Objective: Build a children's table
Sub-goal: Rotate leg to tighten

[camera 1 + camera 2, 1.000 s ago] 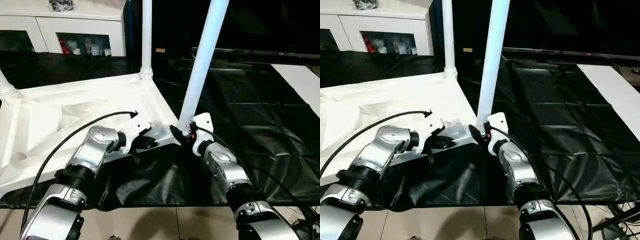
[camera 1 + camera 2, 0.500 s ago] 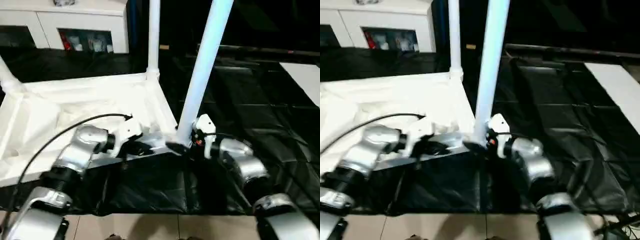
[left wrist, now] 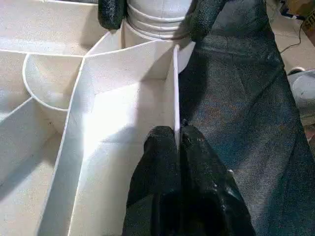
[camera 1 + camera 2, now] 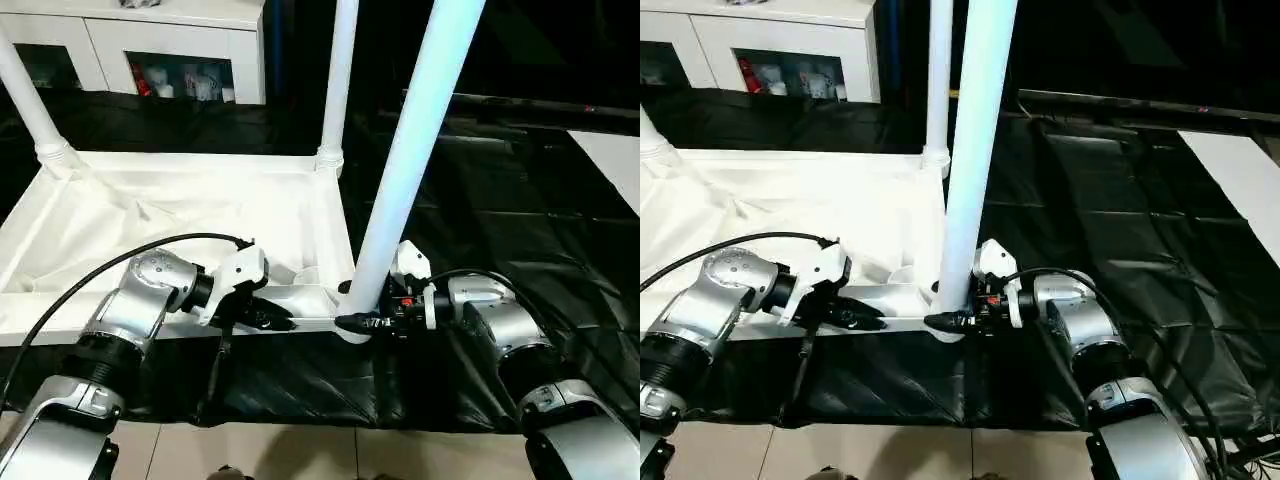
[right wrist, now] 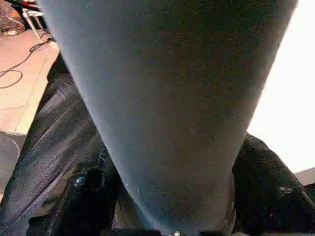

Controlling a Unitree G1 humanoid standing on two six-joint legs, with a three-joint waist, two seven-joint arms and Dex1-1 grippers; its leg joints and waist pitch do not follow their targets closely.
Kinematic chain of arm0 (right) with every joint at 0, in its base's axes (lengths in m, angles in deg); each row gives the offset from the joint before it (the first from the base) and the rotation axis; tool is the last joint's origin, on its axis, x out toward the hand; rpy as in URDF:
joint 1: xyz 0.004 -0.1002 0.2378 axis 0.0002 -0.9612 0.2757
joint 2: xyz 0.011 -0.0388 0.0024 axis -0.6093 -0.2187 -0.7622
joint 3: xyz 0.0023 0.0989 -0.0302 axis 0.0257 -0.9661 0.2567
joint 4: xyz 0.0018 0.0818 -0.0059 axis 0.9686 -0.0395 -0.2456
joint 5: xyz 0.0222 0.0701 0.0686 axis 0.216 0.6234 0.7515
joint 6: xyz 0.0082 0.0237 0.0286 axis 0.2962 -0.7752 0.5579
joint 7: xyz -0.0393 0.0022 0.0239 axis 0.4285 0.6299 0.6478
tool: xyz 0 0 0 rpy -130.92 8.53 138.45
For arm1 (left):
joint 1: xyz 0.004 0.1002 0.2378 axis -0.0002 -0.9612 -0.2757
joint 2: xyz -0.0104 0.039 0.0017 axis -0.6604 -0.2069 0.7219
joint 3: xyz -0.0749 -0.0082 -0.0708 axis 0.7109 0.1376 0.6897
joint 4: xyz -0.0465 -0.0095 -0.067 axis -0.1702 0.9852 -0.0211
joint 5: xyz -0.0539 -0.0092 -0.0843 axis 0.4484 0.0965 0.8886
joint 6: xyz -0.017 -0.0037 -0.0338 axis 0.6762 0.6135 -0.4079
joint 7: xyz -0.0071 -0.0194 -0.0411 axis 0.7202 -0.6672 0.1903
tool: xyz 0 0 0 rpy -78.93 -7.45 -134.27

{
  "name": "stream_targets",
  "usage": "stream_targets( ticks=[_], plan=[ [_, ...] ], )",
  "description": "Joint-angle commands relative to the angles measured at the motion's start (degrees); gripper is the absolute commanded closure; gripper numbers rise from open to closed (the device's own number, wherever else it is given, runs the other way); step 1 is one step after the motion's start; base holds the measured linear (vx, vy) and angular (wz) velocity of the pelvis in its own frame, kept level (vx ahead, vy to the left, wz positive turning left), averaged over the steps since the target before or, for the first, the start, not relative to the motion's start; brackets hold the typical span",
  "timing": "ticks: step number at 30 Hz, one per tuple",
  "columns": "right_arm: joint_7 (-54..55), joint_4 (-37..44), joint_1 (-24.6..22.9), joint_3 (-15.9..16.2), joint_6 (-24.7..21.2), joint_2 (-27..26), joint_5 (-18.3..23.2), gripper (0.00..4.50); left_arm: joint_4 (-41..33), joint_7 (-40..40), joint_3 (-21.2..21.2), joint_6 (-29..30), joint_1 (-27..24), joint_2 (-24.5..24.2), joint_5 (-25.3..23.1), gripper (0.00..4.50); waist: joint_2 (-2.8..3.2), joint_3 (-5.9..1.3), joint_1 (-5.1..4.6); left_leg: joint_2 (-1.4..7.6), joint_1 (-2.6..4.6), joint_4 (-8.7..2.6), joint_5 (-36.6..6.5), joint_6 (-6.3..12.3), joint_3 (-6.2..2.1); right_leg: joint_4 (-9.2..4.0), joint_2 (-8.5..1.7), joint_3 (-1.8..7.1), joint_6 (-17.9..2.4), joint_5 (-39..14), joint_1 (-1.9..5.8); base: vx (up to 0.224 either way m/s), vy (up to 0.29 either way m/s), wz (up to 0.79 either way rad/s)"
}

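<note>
Black wrinkled sheeting over the desk (image 4: 520,230), glossy, creased in squares; beige tiled floor (image 4: 300,455) along the near edge. White cabinet (image 4: 150,50) with glass doors at far left, small items behind the glass, too small to tell what. Pale sheet (image 4: 610,165) lying on the desk at far right.

Children's table top (image 4: 180,215) upside down on the left half of the desk, white plastic, ribbed underside up, rounded sockets at the corners. Three legs upright in view: far left leg (image 4: 30,105), far right leg (image 4: 338,85), near right leg (image 4: 405,180), thick white tube with a flared, ringed base seated at the near right corner socket.

Left gripper (image 3: 178,142) at the near rim of the top, jaws closed on the thin edge wall, just left of the near right corner. Black cable (image 4: 120,265) arcing over the silver left forearm.

Right gripper (image 4: 358,322) at the base of the near right leg, from the right; jaws spread around the flared base, black fingers (image 5: 263,182) on either side of the tube, touching it.
</note>
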Motion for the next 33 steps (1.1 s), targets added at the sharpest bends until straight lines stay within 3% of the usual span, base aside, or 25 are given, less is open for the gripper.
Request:
stream_targets(
  ticks=[1, 2, 4, 6, 7, 9, 13, 16, 19, 22, 24, 25, 26, 28, 29, 33],
  plan=[
    [-0.5, 1.8, -0.7, 2.0, -0.9, -1.4, -0.9, 1.82, -0.5, -0.9, -1.5, -0.3, -0.2, 1.9, 1.0, 4.5, 0.34, -3.56, 0.21, 2.0, 0.81, -4.06, -12.1, 1.53, -0.62, -3.89, -3.13, 2.67, -13.4, -12.6, 2.67, 0.0, 0.0, 0.0],
    [-0.5, 1.8, -0.7, 2.0, -0.9, -1.4, -0.9, 1.82, -0.5, -0.9, -1.5, -0.3, -0.2, 1.9, 1.0, 4.5, 0.17, -3.54, 0.19, 1.97, 0.81, -4.03, -11.9, 1.68, -0.55, -3.86, -3.05, 2.66, -13.7, -11.6, 2.67, 0.0, 0.0, 0.0],
    [3.5, 2.6, -1.7, 1.2, -1.7, -2.5, -0.6, 1.83, 0.6, 2.9, -1.4, 0.2, 0.4, 2.8, -0.4, 4.5, 0.56, -3.54, 0.28, 1.94, 0.92, -4.02, -12.0, 1.66, -0.54, -3.86, -3.02, 2.69, -13.9, -11.1, 2.66, 0.0, 0.0, 0.0],
    [7.9, 2.7, -2.4, 0.3, -1.3, -3.7, -0.8, 1.84, 1.8, 6.7, -0.9, 0.6, 1.0, 4.0, -1.3, 4.5, 0.35, -3.34, 0.0, 1.92, 0.9, -4.23, -13.0, 1.23, -0.57, -4.06, -2.97, 2.68, -13.7, -12.4, 2.56, 0.0, 0.0, 0.0],
    [15.8, 2.2, -2.9, -1.0, -0.9, -5.6, -1.8, 1.84, 2.8, 11.7, -0.3, 1.6, 1.7, 5.8, -2.2, 4.5, 0.36, -3.04, -0.23, 1.76, 1.36, -4.4, -16.8, -0.01, -0.82, -4.89, -3.3, 2.73, -12.2, -19.1, 2.28, 0.0, 0.0, 0.0],
    [20.5, 1.8, -3.2, -2.0, -0.8, -7.2, -2.1, 1.84, 2.8, 14.4, -0.1, 2.5, 2.0, 7.0, -2.7, 4.5, 0.21, -2.83, -0.54, 1.76, 1.6, -4.59, -19.8, -1.4, -1.27, -5.59, -3.53, 2.66, -9.9, -26.2, 2.09, 0.0, 0.0, 0.0],
    [34.1, -0.3, -3.0, -4.8, -1.2, -12.6, -2.3, 1.85, 2.3, 22.7, 0.8, 5.2, 2.7, 11.5, -3.4, 4.5, 0.13, -2.84, -1.24, 1.78, 1.65, -4.96, -22.0, -2.15, -1.74, -6.23, -3.48, 2.41, -7.8, -29.4, 1.88, 0.0, 0.0, 0.0],
    [42.6, -1.9, -2.4, -5.5, -2.5, -16.5, -3.1, 1.85, 1.7, 27.6, 1.4, 6.6, 2.9, 14.5, -3.8, 4.5, 0.21, -2.69, -1.59, 1.69, 1.76, -4.98, -23.0, -2.25, -1.75, -6.38, -3.46, 2.47, -7.7, -30.0, 1.52, 0.0, 0.0, 0.0],
    [44.0, -1.3, -2.2, -4.7, -1.7, -19.2, -3.5, 1.85, 1.1, 29.2, 1.0, 7.1, 2.8, 16.0, -4.2, 4.5, 0.18, -2.72, -1.84, 1.42, 1.73, -4.83, -24.1, -1.3, -1.82, -6.96, -3.56, 2.4, -6.2, -32.5, 1.43, 0.0, 0.0, 0.0],
    [42.7, -0.6, -2.1, -5.0, -0.4, -19.4, -3.0, 1.15, 1.4, 28.2, 0.8, 6.8, 2.7, 15.9, -4.1, 4.5, 0.23, -2.73, -1.82, 1.48, 1.62, -4.91, -24.1, -0.91, -1.83, -6.95, -3.53, 2.43, -6.0, -32.0, 1.4, 0.0, 0.0, 0.0],
    [42.2, -0.5, -2.1, -5.3, 0.1, -19.2, -2.7, 1.09, 1.7, 27.8, 0.7, 6.5, 2.7, 15.8, -4.0, 4.5, 0.2, -2.75, -1.87, 1.49, 1.44, -4.97, -23.9, -0.83, -1.8, -6.84, -3.52, 2.5, -6.2, -31.2, 1.45, 0.0, 0.0, 0.0],
    [40.9, -0.2, -2.0, -5.8, -0.1, -18.4, -2.1, 0.97, 1.9, 27.0, 0.7, 6.0, 2.6, 15.2, -3.9, 4.5, 0.59, -2.75, -1.83, 1.51, 1.47, -5.01, -23.9, -0.92, -1.86, -6.79, -3.54, 2.52, -6.3, -30.9, 1.46, 0.0, 0.0, 0.0],
    [40.9, -0.2, -2.0, -5.8, -0.1, -18.4, -2.1, 0.76, 1.9, 27.0, 0.7, 6.0, 2.6, 15.2, -3.9, 4.5, 0.46, -2.76, -1.94, 1.56, 1.53, -5.01, -24.3, -0.9, -1.78, -6.81, -3.41, 2.51, -6.6, -30.2, 1.37, 0.0, 0.0, 0.0],
    [34.7, 1.1, -2.0, -5.9, -2.1, -14.6, -1.0, 0.59, 1.6, 23.1, 1.4, 5.8, 2.4, 13.6, -2.5, 4.5, 0.92, -2.81, -1.94, 1.55, 1.54, -5.01, -24.4, -0.88, -1.73, -6.68, -3.36, 2.59, -7.3, -28.5, 1.44, 0.0, 0.0, 0.0],
    [34.7, 1.1, -2.0, -5.9, -2.1, -14.6, -1.0, 0.48, 1.6, 23.1, 1.4, 5.8, 2.4, 13.6, -2.5, 4.5, 0.74, -2.86, -1.96, 1.5, 1.47, -5.01, -24.4, -0.61, -1.7, -6.67, -3.22, 2.54, -7.5, -28.0, 1.66, 0.0, 0.0, 0.0],
    [26.0, 1.7, -1.7, -4.7, -3.1, -8.9, -0.9, 0.22, 1.4, 16.3, 1.6, 3.5, 2.1, 11.0, -0.8, 4.5, 0.58, -3.23, -1.58, 1.58, 1.04, -4.76, -19.4, 1.03, -1.26, -5.76, -3.2, 2.76, -10.2, -20.5, 2.26, 0.0, 0.0, 0.0]
  ],
)
